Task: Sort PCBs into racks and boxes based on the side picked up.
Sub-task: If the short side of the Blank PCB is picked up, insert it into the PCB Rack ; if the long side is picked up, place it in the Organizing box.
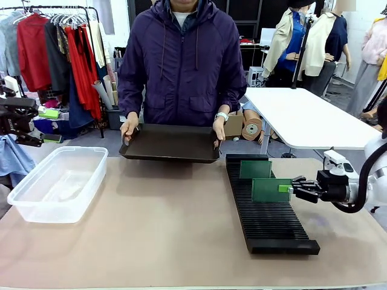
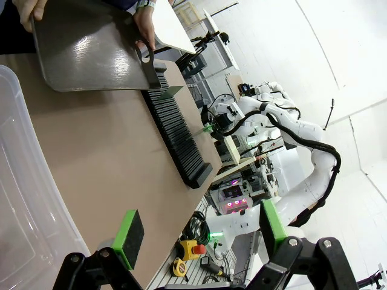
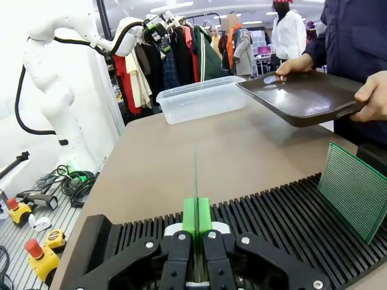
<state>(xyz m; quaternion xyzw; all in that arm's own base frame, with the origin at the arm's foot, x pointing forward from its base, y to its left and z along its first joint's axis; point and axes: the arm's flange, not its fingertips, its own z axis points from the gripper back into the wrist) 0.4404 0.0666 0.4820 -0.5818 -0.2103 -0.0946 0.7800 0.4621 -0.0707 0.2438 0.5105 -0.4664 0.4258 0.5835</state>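
The right gripper (image 1: pixel 289 189) is squeezed shut on a PCB (image 1: pixel 271 189), held upright just above the rack (image 1: pixel 266 208). If it tilts, the board could jam.

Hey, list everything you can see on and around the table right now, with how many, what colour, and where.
PCBs: two, green, upright, one pinched at its edge by the right gripper just above the rack, the other further back in the rack.
Rack: one, black, ribbed, on the robot's right side of the table.
Box: one, clear plastic, on the robot's left side.
Tray: one, dark, held above the far edge by the person.
Table: one, tan top.
Person's hands: two, one at each end of the tray.
Left gripper: black, green pads, open, off the table beside the box.
Right gripper: black, green pads, shut on a PCB.
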